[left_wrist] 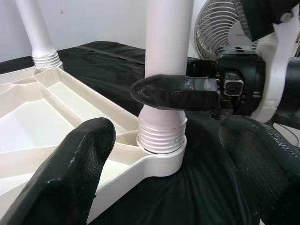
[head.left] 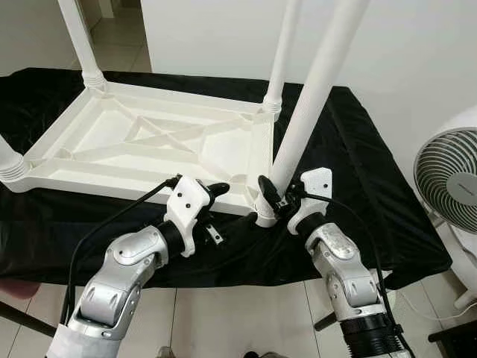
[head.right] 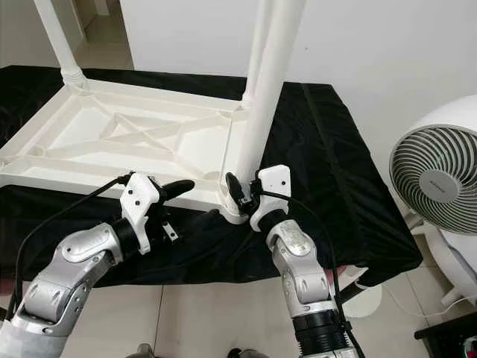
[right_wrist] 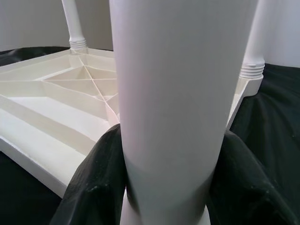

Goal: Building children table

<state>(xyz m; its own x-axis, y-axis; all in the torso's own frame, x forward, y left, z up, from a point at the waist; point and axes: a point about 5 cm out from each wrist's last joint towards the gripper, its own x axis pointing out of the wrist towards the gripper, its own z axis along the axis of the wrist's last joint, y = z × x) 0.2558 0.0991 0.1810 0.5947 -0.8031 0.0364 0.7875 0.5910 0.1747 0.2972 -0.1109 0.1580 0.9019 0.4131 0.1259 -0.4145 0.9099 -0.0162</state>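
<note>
1. The white tabletop lies upside down on a black cloth, ribs facing up.
2. The near-corner leg stands in the tabletop's corner socket, its threaded end still partly showing above the rim.
3. Right gripper is clamped around that leg just above the socket, a black finger pressed to each side.
4. Left gripper hovers beside the tabletop's near edge, fingers spread wide, gripping nothing.
5. A white fan stands beyond the tabletop's right end.
</note>
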